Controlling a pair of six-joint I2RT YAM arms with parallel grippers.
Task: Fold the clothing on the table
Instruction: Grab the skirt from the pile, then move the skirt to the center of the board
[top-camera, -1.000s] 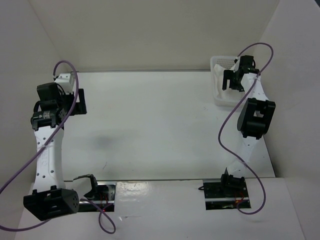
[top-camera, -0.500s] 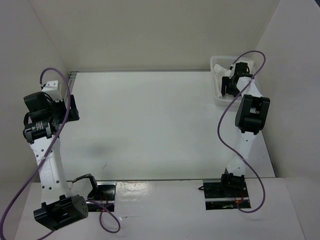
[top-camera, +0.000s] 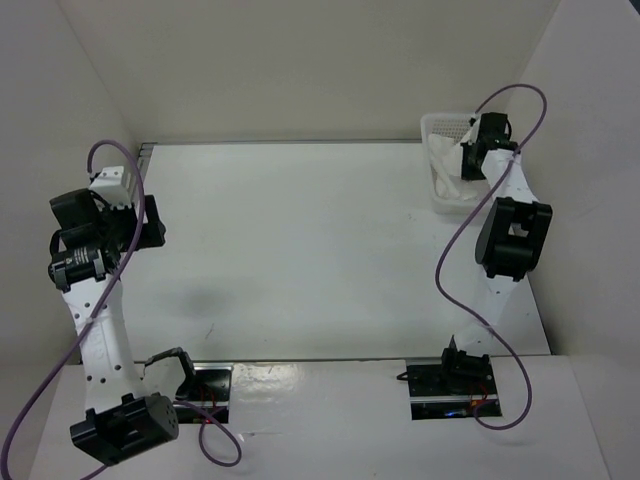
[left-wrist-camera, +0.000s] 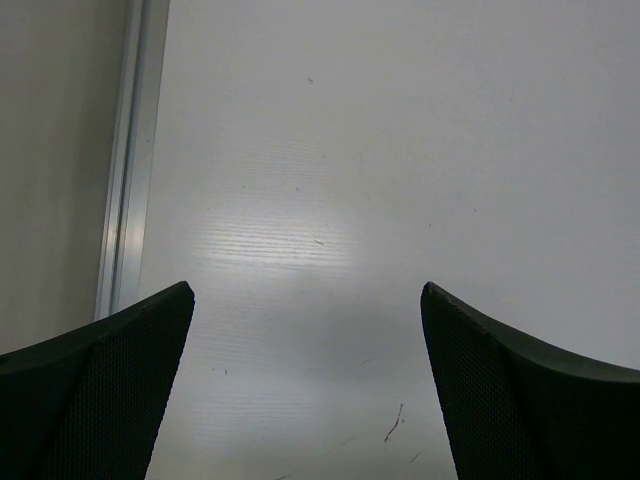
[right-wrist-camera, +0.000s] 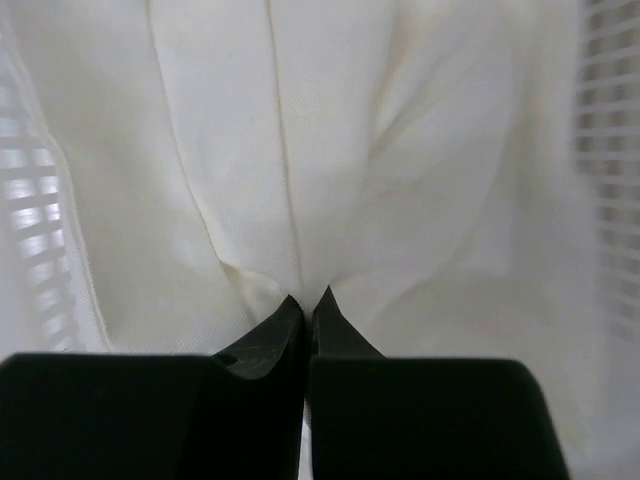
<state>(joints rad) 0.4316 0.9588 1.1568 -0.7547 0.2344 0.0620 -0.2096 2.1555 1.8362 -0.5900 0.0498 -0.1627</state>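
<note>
The white clothing (right-wrist-camera: 330, 150) lies bunched inside the white perforated basket (top-camera: 437, 195) at the table's far right corner. A peak of the clothing (top-camera: 447, 166) rises out of the basket to my right gripper (top-camera: 466, 157). In the right wrist view my right gripper (right-wrist-camera: 309, 296) is shut on a pinch of the fabric, and creases fan out from the fingertips. My left gripper (top-camera: 150, 218) hovers over the table (top-camera: 300, 250) near its left edge. In the left wrist view my left gripper (left-wrist-camera: 307, 295) is open with only bare tabletop between its fingers.
The basket's perforated walls (right-wrist-camera: 610, 110) flank the cloth on both sides. A metal rail (left-wrist-camera: 125, 200) runs along the table's left edge, close to the left gripper. White walls enclose the table on the left, back and right.
My right gripper dipped into the basket, shut on the clothing and rose with a peak of fabric. The left arm drew back toward the left edge, then shifted slightly.
</note>
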